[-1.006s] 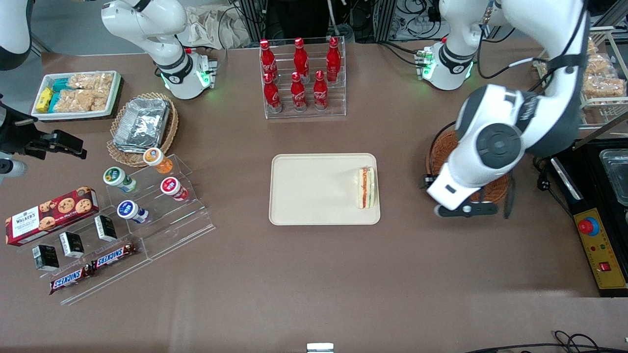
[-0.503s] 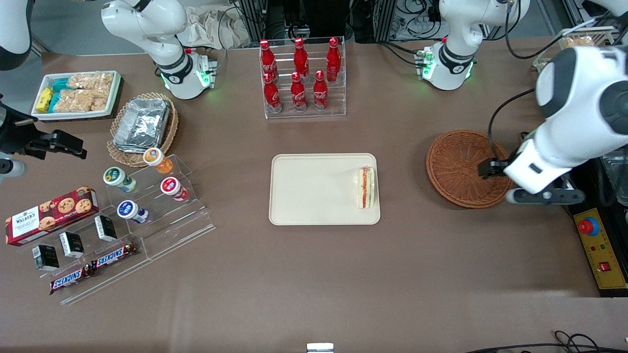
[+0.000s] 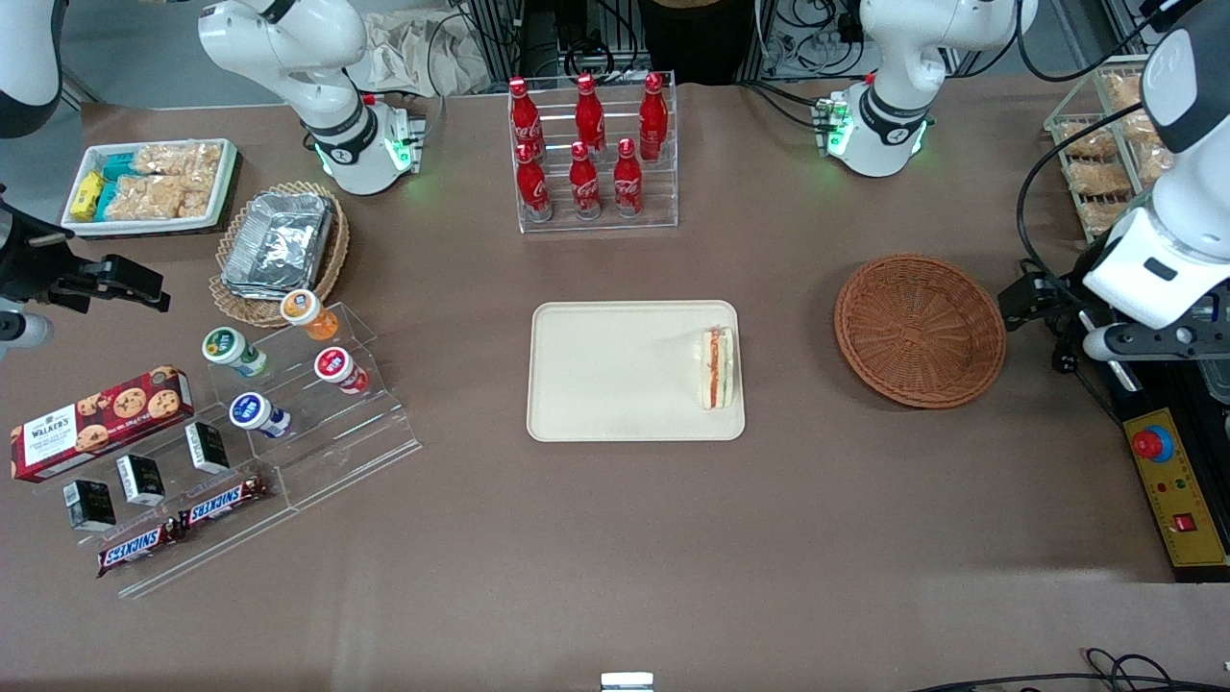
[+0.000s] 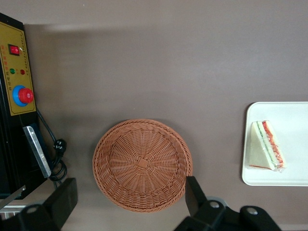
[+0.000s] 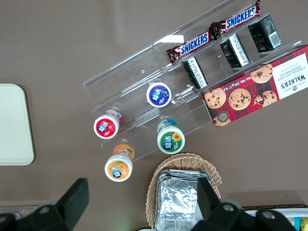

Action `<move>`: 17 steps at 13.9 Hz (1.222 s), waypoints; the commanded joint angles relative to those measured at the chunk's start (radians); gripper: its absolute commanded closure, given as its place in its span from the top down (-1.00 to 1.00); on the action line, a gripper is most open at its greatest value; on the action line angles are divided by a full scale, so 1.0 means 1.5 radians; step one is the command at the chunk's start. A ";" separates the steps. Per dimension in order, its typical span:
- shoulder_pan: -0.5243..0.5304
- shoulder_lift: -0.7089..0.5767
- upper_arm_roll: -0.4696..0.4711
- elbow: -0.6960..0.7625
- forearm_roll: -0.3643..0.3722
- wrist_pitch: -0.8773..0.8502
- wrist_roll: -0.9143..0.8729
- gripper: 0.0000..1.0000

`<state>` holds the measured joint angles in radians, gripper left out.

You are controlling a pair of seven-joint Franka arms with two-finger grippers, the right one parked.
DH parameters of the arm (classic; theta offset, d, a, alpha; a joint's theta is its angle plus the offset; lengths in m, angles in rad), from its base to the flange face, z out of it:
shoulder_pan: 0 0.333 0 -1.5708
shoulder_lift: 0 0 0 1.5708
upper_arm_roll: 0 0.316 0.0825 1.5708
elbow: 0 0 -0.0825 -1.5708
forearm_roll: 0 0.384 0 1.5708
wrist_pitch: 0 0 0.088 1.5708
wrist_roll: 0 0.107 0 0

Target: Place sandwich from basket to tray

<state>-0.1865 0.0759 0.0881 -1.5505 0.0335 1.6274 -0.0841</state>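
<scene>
Sandwich (image 3: 717, 368) lies flat at the tray's (image 3: 596, 370) three-o'clock edge — job looks done — and the gripper (image 4: 130, 204), fingers spread wide with nothing between them, hangs high over the empty basket (image 3: 920, 330).

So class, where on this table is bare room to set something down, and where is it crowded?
Most of the tray is bare; the sandwich sits at its basket-side edge. The basket is empty. Brown table shows between them. The acrylic snack stand is crowded. The open tool hangs above the basket.
</scene>
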 commanded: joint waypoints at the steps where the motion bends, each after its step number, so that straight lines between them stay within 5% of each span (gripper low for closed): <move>1: 0.000 -0.001 0.003 0.022 -0.023 -0.016 0.042 1.00; 17: -0.004 0.002 0.020 0.021 -0.023 -0.025 0.078 1.00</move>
